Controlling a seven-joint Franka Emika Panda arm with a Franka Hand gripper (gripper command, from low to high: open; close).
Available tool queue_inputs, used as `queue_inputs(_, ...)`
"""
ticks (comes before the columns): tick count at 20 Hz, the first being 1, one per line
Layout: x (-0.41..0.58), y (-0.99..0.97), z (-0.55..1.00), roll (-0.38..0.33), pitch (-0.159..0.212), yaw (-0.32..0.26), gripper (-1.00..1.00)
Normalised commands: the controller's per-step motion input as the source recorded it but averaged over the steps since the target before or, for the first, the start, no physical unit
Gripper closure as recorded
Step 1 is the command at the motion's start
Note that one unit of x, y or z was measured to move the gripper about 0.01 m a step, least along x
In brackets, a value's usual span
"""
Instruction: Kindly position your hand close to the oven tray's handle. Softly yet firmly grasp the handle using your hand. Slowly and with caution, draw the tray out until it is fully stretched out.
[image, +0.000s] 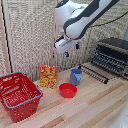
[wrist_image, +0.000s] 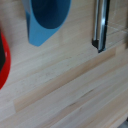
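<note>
Hand (image: 71, 49) above blue cup (image: 75, 76); jaws apart, empty; box lettering unreadable.

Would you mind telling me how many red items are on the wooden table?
2: a red basket at the exterior view's left, and a red bowl in front of the blue cup. Nothing appears hidden.

Mock kitchen: toaster oven (image: 112, 55), wooden counter (image: 95, 105), blue cup (image: 75, 76).

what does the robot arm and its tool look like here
The arm is glossy white with rounded, bulbous segments and black bands at the joints. A thin dark cable trails off toward the exterior view's right. At its end sits a small white tool with two short blue-tipped fingers.
</note>
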Motion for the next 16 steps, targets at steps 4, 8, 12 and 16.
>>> queue_inputs(4, 0.136, -0.25, -0.17, -0.315, 0.0, 0.129, -1.0)
queue_inputs(8, 0.222, -0.19, -0.15, -0.316, 0.0, 0.13, -1.0)
queue_inputs(12, 0.152, -0.25, -0.15, -0.315, 0.0, 0.12, -1.0)
queue_inputs(16, 0.0, -0.48, -0.06, -0.302, 0.0, 0.087, -1.0)
